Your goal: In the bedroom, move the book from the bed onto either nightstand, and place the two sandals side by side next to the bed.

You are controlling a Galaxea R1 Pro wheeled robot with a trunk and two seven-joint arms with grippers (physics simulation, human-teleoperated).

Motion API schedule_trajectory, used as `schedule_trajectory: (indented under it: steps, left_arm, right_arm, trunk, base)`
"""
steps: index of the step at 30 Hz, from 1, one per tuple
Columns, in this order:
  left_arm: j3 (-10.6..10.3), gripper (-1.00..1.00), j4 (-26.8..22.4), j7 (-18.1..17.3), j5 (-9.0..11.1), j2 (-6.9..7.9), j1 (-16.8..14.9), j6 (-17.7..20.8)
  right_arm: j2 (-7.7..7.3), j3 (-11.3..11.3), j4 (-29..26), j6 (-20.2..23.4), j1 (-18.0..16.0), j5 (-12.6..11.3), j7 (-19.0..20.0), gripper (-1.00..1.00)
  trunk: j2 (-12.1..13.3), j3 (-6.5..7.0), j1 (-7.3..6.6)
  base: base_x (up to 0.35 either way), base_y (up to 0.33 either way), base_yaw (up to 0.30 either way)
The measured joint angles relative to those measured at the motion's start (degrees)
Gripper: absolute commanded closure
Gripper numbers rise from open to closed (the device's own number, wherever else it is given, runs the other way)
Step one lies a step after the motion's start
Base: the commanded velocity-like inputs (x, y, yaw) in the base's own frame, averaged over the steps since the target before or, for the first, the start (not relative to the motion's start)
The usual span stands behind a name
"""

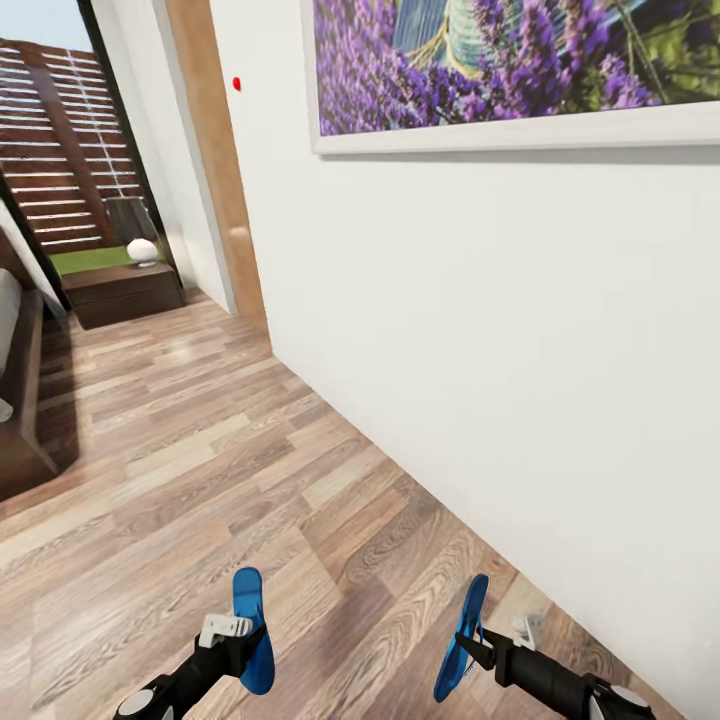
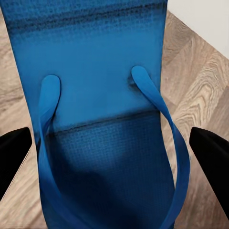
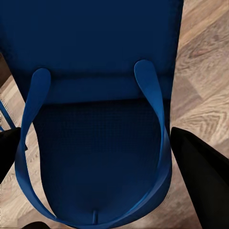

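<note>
A sandal point(image 1: 252, 628) per gripper — both aloft

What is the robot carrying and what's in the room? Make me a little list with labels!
left gripper: shut on a blue sandal, held upright
right gripper: shut on the other blue sandal, also upright
floor: wood planks
wall: white, with a purple flower picture
bed: dark wooden frame at far left
nightstand: dark, far back, with a lamp on top
</note>
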Motion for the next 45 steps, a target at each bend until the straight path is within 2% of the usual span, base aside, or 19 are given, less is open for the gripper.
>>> schedule_trajectory:
  steps: [18, 27, 45]
  left_arm:
    - [0.0, 1.0, 0.0, 0.01, -0.01, 0.0, 0.0, 0.01]
    - [0.0, 1.0, 0.0, 0.06, 0.0, 0.0, 0.0, 0.02]
    - [0.0, 1.0, 0.0, 0.04, 0.01, 0.0, 0.01, -0.01]
  right_arm:
    - [0.02, 0.0, 0.0, 0.01, 0.0, 0.05, 0.0, 1.0]
    - [0.07, 0.0, 0.0, 0.01, 0.01, 3.44, -0.01, 1.0]
    - [0.07, 0.0, 0.0, 0.01, 0.01, 3.62, -0.05, 1.0]
  trunk:
    - [0.0, -0.6, 0.0]
    - [0.0, -0.9, 0.0]
    - [0.0, -1.5, 0.0]
  base:
    - [0.0, 0.0, 0.269]
    - [0.0, 0.0, 0.269]
    - [0.0, 0.0, 0.27]
